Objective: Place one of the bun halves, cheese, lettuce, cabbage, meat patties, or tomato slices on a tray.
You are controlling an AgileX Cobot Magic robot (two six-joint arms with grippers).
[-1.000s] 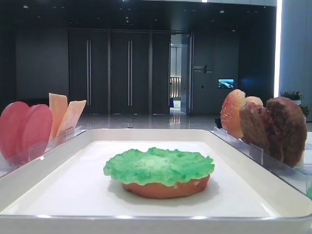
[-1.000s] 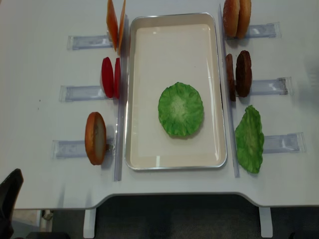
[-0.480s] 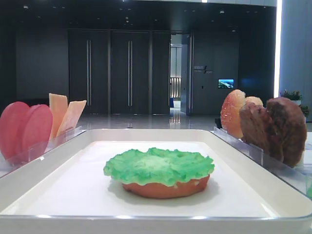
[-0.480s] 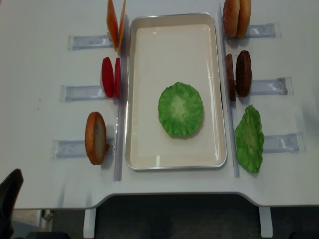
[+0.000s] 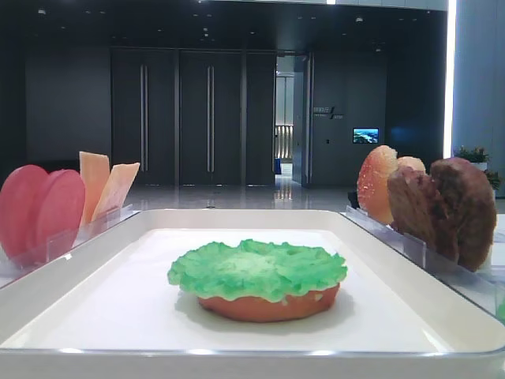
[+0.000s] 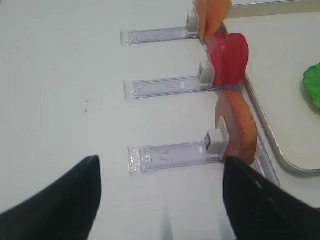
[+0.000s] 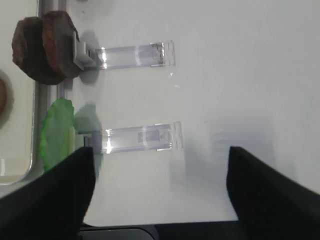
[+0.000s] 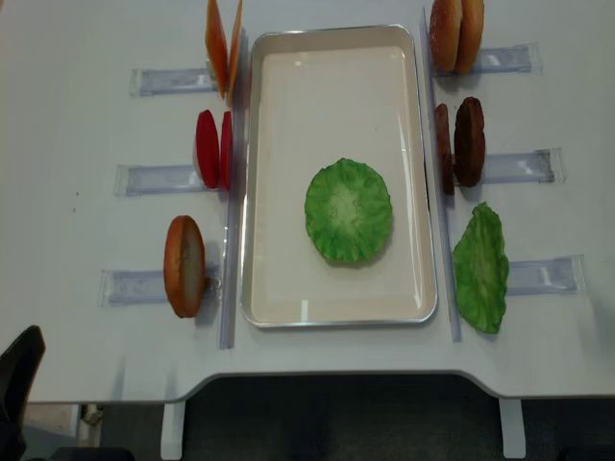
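Note:
On the white tray (image 8: 336, 38) lies a lettuce leaf (image 8: 348, 211) on top of a bun half (image 5: 268, 306). Left of the tray stand the cheese (image 8: 223, 43), the tomato slices (image 8: 213, 149) and a bun half (image 8: 183, 266). To its right stand two bun halves (image 8: 456, 34), the meat patties (image 8: 469, 141) and another lettuce leaf (image 8: 480, 269). My right gripper (image 7: 160, 190) hangs open over bare table, right of that leaf (image 7: 57, 135). My left gripper (image 6: 160, 200) is open and empty, near the left bun half (image 6: 237, 127). No cabbage shows apart from the green leaves.
Clear plastic racks (image 8: 154, 178) hold the ingredients along both long sides of the tray, and their strips reach outward (image 8: 543, 276). The table's front edge (image 8: 336, 375) runs just below the tray. A dark object (image 8: 19, 384) sits at the lower left corner.

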